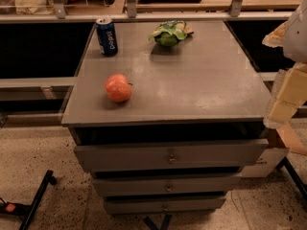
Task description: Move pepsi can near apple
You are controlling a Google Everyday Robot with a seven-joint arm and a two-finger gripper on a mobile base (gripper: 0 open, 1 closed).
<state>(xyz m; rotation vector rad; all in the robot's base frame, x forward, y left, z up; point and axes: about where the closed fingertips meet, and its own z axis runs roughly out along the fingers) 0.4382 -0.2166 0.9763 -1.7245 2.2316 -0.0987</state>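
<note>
Gripper point(284, 103) sits at the far 3 o'clock edge of the view, just off the worktop's point(201, 85) right side, and whether it is spread or closed I cannot tell. From there the pepsi can point(106, 36) lies well apart at about 10 o'clock, in the back-left corner, upright with its long axis vertical and its silver top showing. The apple point(118, 88) rests toward the front-left, at roughly 6 o'clock from the can, with bare grey surface between them. So I'd judge a long reach across, then a short carry toward the front. A green leafy item point(169, 32) sits at 12 o'clock. Below are three drawers point(168, 156) and a speckled floor point(43, 147).
</note>
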